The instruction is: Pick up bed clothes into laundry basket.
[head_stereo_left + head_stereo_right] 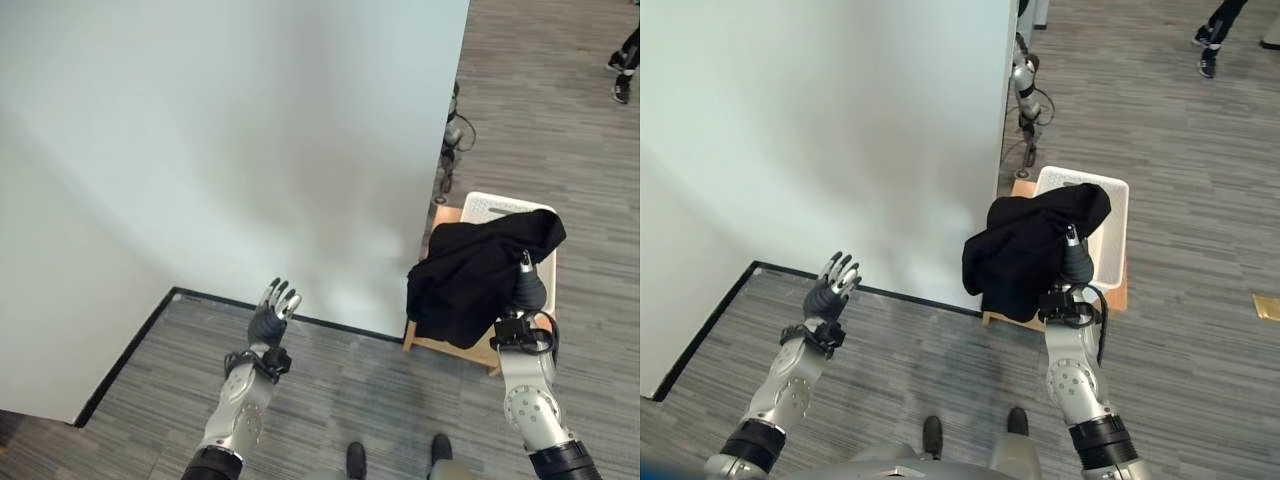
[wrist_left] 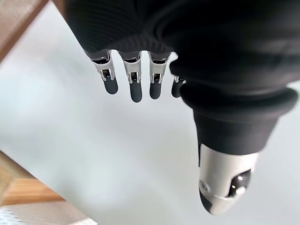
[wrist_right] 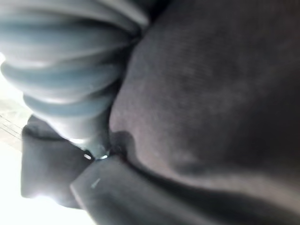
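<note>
Black garment is hanging over the basket, not yet inside

You are seeing the right hand [image 1: 1072, 262] gripping the black garment [image 1: 480, 270], which is draping over the near rim of the white laundry basket [image 1: 492, 207]; the fingers are closed on the cloth. I judge the garment is hanging there because it is being brought across the rim. The left hand [image 1: 273, 312] is waiting in front of the pale wall, fingers straight and holding nothing.
</note>
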### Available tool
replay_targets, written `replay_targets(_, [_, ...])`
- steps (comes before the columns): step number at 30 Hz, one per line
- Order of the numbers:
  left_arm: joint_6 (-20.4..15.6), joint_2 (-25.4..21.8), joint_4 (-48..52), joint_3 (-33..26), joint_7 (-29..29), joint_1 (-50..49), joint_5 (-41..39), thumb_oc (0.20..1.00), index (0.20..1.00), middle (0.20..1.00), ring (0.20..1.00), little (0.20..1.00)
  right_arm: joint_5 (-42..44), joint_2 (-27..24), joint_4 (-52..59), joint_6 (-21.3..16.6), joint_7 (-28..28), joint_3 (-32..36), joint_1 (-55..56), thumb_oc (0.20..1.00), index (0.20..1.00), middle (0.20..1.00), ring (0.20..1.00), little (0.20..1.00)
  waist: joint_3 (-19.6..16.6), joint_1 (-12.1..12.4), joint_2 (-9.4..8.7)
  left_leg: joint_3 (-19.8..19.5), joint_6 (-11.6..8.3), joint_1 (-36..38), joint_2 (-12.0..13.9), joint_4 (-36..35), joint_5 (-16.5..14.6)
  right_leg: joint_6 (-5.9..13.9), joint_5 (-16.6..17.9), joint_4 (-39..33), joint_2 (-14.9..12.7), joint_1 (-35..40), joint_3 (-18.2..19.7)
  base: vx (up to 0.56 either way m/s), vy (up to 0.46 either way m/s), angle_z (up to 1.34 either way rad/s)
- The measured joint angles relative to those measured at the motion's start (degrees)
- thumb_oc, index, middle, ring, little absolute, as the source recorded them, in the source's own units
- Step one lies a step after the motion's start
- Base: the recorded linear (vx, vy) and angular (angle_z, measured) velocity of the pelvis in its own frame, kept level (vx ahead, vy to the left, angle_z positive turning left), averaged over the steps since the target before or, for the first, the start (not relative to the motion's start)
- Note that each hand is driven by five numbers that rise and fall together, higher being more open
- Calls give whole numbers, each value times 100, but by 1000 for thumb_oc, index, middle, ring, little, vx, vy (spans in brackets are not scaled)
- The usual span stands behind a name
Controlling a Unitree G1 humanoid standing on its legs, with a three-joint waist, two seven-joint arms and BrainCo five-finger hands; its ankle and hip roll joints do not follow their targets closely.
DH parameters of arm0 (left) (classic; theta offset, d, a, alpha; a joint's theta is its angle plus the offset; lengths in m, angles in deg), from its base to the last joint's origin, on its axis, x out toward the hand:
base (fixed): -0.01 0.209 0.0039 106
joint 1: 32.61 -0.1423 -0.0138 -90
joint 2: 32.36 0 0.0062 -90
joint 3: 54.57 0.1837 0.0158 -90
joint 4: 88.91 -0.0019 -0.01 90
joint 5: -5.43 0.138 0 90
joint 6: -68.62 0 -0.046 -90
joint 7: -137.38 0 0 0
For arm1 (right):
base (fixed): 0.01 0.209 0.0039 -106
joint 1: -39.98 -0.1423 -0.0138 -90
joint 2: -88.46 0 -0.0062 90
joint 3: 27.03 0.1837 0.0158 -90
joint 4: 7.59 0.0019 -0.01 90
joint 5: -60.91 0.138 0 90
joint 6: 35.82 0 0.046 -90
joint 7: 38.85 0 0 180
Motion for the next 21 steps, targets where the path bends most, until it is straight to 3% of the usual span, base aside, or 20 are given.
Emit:
replay_targets(1, [23,93,25,-2,-7,-186,0,1000,1000,1000,1000,1000,-45,-36,-15,-16,87,75,-182,200,200,200,200,200,-40,-13,41,-40,-80,61,112,-18,-23,-55,217,-551,130,360,-158,112,-145,3])
replay_targets(5, [116,177,75,84,-58,-316,-1,1000,1000,1000,1000,1000,-241,-484,-551,-144,361,253,-803,200,200,200,200,200,-59,153,101,-198,-222,71,358,10,35,-179,201,-600,363,509,-419,92,-134,24])
replay_targets(6, [128,186,75,149,-80,-340,-6,1000,1000,1000,1000,1000,-272,-1061,-1580,-97,543,101,-1693,200,200,200,200,200,-63,148,109,-278,-260,9,424,50,15,-228,162,-615,426,525,-508,68,-114,27])
replay_targets(8, [188,178,107,243,-161,-345,-8,1000,1000,1000,1000,1000,-270,-1460,-1989,-55,715,286,-2194,200,200,200,200,200,-68,219,106,-353,-310,1,467,19,50,-266,140,-605,462,510,-580,1,-90,22])
replay_targets(11, [220,114,91,306,-172,-501,-115,1000,1000,1000,1000,1000,-273,-2060,-3362,-36,882,-38,-3821,200,200,200,200,200,-66,304,107,-354,-332,-103,520,41,62,-286,128,-611,527,417,-589,-31,-72,0])
replay_targets(15, [241,103,-96,382,-183,-465,-301,1000,1000,1000,1000,1000,-304,-2241,-5382,240,932,-624,-5429,200,200,200,200,200,-55,333,92,-330,-349,-176,534,42,76,-279,122,-615,541,325,-570,4,-26,-3])
replay_targets(18, [247,-43,-135,397,-181,-490,-337,1000,1000,1000,1000,1000,-551,-2270,-5410,482,1018,-1175,-5801,200,200,200,200,200,-27,336,77,-293,-363,-323,546,48,88,-309,142,-615,556,156,-527,-54,-21,-8])
replay_targets(21, [243,-43,-89,491,-180,-325,-490,1000,1000,1000,1000,1000,-467,-1704,-5601,532,1043,-1131,-5992,200,200,200,200,200,106,334,139,-315,-386,-382,561,42,117,-348,176,-616,569,105,-542,-3,-8,2])
